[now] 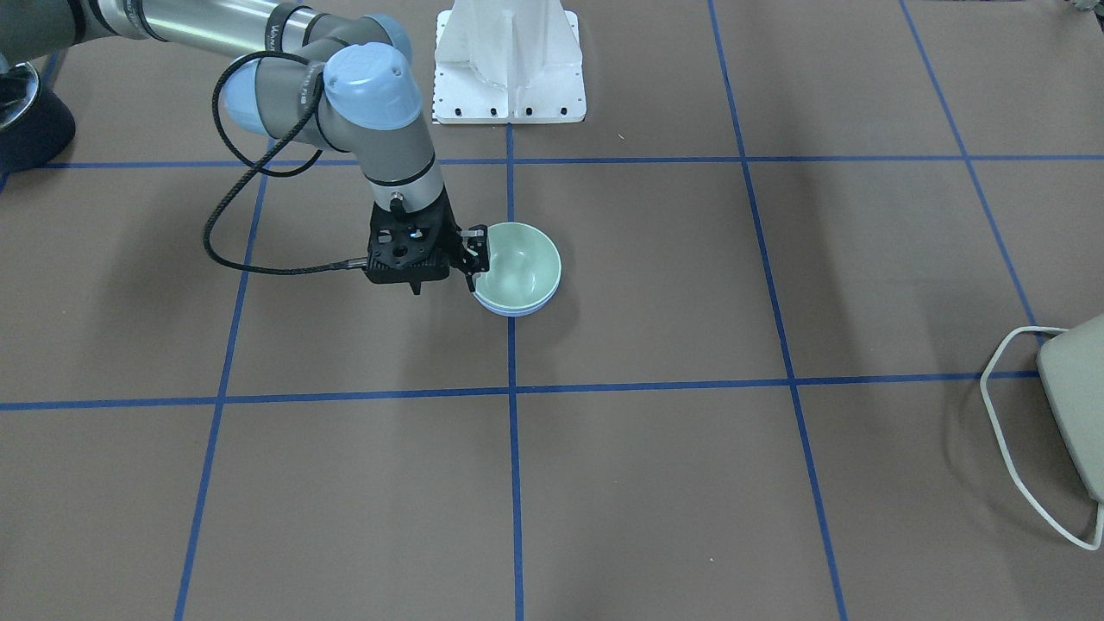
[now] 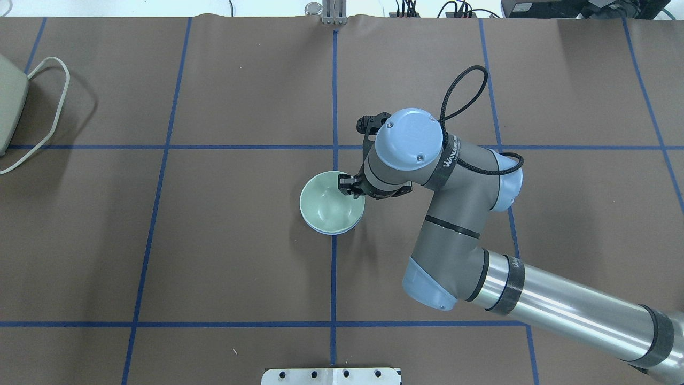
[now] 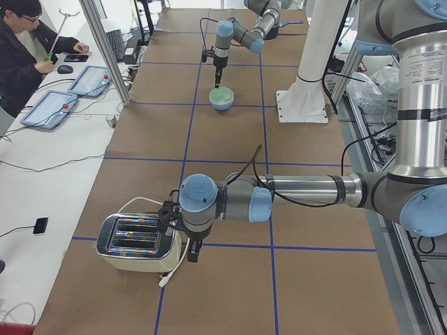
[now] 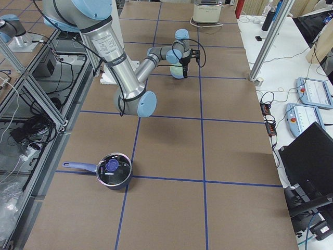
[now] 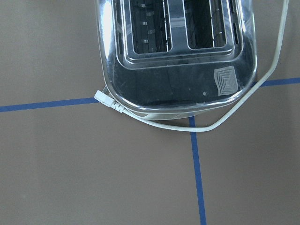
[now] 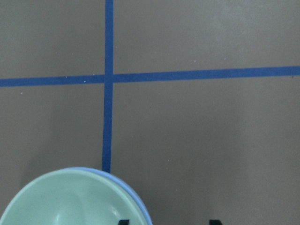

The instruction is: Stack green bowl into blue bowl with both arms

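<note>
The green bowl (image 1: 517, 263) sits nested inside the blue bowl (image 1: 517, 311), whose rim shows only as a thin edge beneath it, near the table's centre line. Both also show in the overhead view, the green bowl (image 2: 327, 207) over the blue bowl (image 2: 334, 232). My right gripper (image 1: 474, 259) points down at the stack's rim. In the right wrist view the green bowl (image 6: 70, 201) and blue edge (image 6: 140, 207) fill the bottom left, and the gripper (image 6: 168, 222) is open, one fingertip inside the green bowl, one outside. My left gripper (image 3: 192, 255) hovers beside a toaster; it is open.
A silver toaster (image 5: 178, 51) with a white cord (image 5: 234, 117) stands at the table's end on my left, also in the overhead view (image 2: 8, 101). A dark pot (image 4: 113, 170) with a lid sits at the other end. The white pedestal (image 1: 509, 60) stands at the back.
</note>
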Robot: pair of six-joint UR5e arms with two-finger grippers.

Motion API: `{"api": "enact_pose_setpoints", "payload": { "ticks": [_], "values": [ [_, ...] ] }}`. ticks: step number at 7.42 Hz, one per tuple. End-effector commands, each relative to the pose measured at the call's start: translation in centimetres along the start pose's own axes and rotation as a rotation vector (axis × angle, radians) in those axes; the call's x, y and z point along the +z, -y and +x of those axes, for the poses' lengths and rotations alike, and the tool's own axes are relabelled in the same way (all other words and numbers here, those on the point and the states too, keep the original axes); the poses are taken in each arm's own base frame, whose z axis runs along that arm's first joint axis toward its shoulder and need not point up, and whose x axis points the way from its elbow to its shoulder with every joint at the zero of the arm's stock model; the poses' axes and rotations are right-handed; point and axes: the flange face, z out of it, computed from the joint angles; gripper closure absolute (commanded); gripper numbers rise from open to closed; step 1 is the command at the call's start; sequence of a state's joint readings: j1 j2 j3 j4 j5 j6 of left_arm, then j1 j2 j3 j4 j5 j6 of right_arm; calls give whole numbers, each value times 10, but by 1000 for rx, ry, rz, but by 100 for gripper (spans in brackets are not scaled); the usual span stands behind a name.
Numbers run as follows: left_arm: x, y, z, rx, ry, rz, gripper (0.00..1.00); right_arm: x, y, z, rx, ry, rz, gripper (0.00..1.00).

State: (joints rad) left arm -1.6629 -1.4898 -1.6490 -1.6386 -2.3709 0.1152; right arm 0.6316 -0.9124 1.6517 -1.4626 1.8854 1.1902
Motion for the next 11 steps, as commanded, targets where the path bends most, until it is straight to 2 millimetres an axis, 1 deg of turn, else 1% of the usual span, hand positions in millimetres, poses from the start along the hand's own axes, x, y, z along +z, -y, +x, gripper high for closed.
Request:
{"api": "enact_pose_setpoints", "payload": {
  "ticks": [1,2,3,4,5,6,7,8,9,10,11],
  "values": [
    [0,1,0,-2,-1,1,2,-44,89,90,-69,-27,-2,0],
    [0,1,1,-4,-1,0,2,-63,125,163,-137,-41,-15,0],
    [1,1,3,-7,-10,-3,2,-83,150,239,-168,-51,-38,0],
    [-2,5,5,-24,-11,4,2,-96,159,316,-207,-85,-50,0],
    [2,9,12,-22,-10,-2,2,-111,159,397,-242,-114,-62,0],
    [8,12,17,-5,-9,-12,2,-125,150,465,-237,-116,-92,0],
    [7,15,20,8,-11,-7,2,-129,125,530,-222,-156,-117,0],
    [7,15,20,9,-12,-6,2,-132,96,592,-217,-176,-148,0],
    [7,15,20,11,-14,-5,2,-146,67,646,-195,-186,-153,0],
    [6,16,21,15,-12,-1,2,-153,32,689,-126,-205,-160,0],
    [4,17,23,31,-14,18,2,-156,20,707,-101,-244,-163,0]
  ]
}}
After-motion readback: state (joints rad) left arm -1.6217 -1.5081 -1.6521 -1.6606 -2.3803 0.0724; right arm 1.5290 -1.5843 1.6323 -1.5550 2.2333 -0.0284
